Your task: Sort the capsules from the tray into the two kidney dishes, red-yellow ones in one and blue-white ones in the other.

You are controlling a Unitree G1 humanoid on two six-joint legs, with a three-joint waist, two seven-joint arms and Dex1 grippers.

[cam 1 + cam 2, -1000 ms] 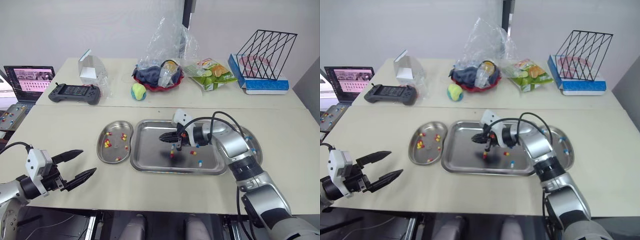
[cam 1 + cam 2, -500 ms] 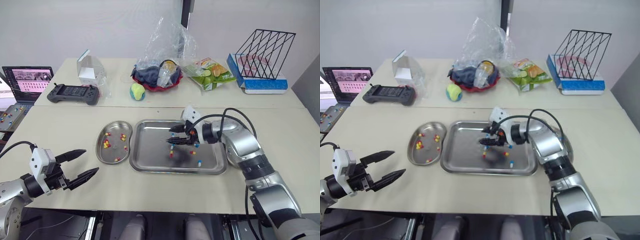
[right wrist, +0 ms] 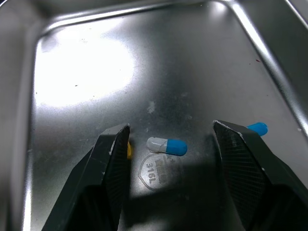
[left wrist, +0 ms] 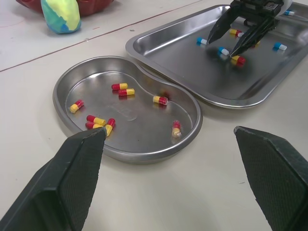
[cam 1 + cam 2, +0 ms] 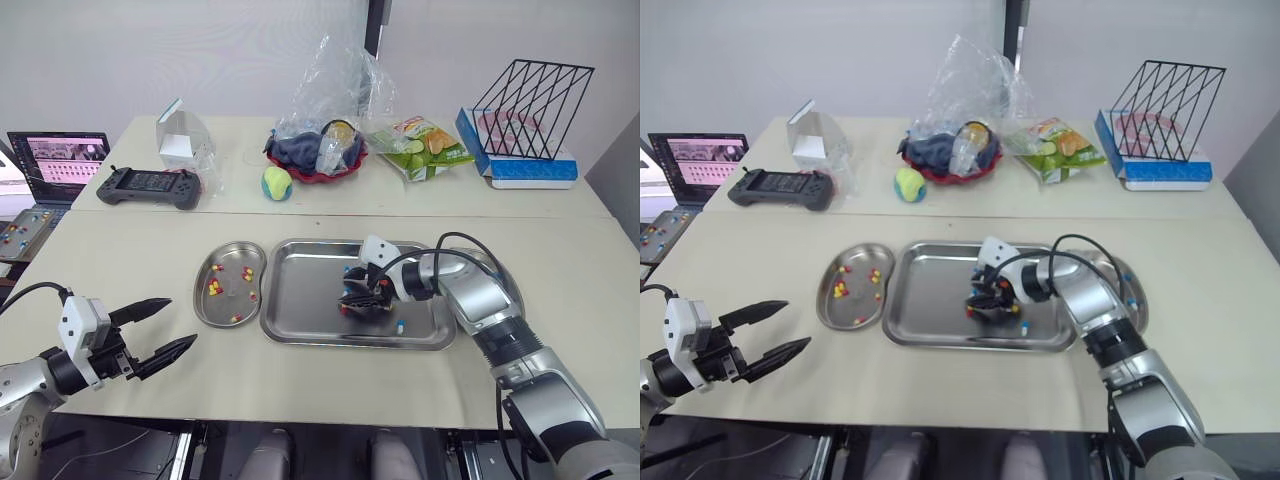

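Two pale counters [image 5: 120, 250] are standing end to end before a white wall. The far one is carrying one black game controller [image 5: 149, 186], one yellow-green ball [image 5: 277, 183], one red bowl [image 5: 318, 170] under a crumpled clear bag, one snack packet [image 5: 425, 145] and one black wire rack [image 5: 530, 95].

On the near counter one steel tray [image 5: 300, 290] is lying between two kidney dishes. At least three blue-white capsules [image 4: 202, 41] and two red-yellow capsules [image 4: 237, 60] are lying loose in the tray. The left kidney dish [image 4: 62, 86] is holding eight red-yellow ones (a couple are overlapping, so the count is close rather than certain). The right kidney dish [image 5: 514, 292] is sitting partly behind the right arm, with at least two blue-white ones in it.

The right hand [image 3: 171, 127] is pointing down into the tray with its fingers parted. It is straddling one blue-white capsule without gripping it, and a second one is lying just outside one finger. The left hand [image 5: 178, 321] is hovering over the near left of the counter, well apart from the dishes, spread wide and holding nothing.
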